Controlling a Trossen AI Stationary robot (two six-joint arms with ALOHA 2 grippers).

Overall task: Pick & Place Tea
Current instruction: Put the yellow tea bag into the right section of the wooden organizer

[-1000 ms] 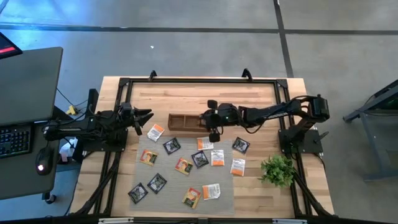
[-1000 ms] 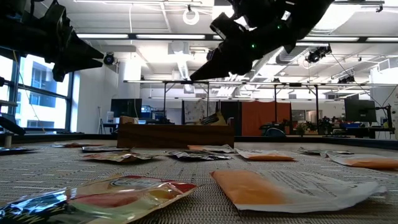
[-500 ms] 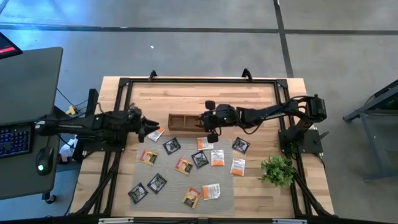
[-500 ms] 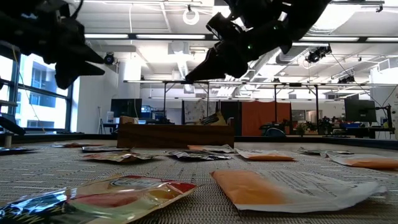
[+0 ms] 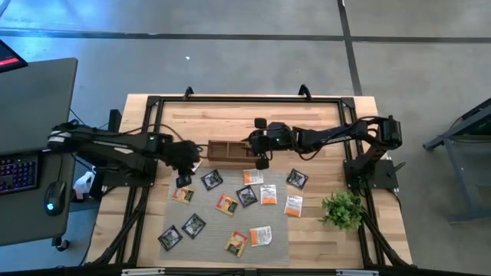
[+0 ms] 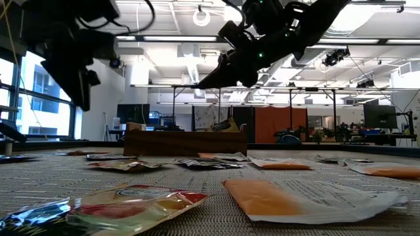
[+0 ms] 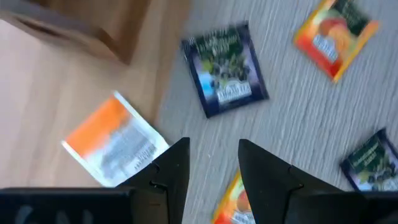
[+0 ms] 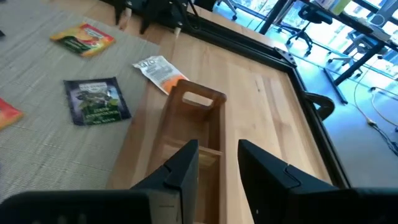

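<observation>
Mostly the tea sachets (image 5: pixel 225 204) lie scattered flat on a grey woven mat (image 5: pixel 284 241) on the counter (image 5: pixel 230 115); one white-and-orange sachet (image 7: pixel 115 143) sits off the mat's edge on bare wood, near a wooden box (image 5: pixel 228 149). Above it hangs the left gripper (image 7: pixel 211 163), fingers apart, holding nothing. Over the box's far end hovers the right gripper (image 8: pixel 217 163), likewise parted and empty.

left arm: has dropped lower and turned its gripper downward; the left gripper (image 5: pixel 184 162) now hangs, fingers apart, over the white-and-orange sachet (image 7: pixel 115 142) by the wooden box (image 5: pixel 228 149).
right gripper (image 5: pixel 261 143): has crept farther from the mat, over the box's right end.
</observation>
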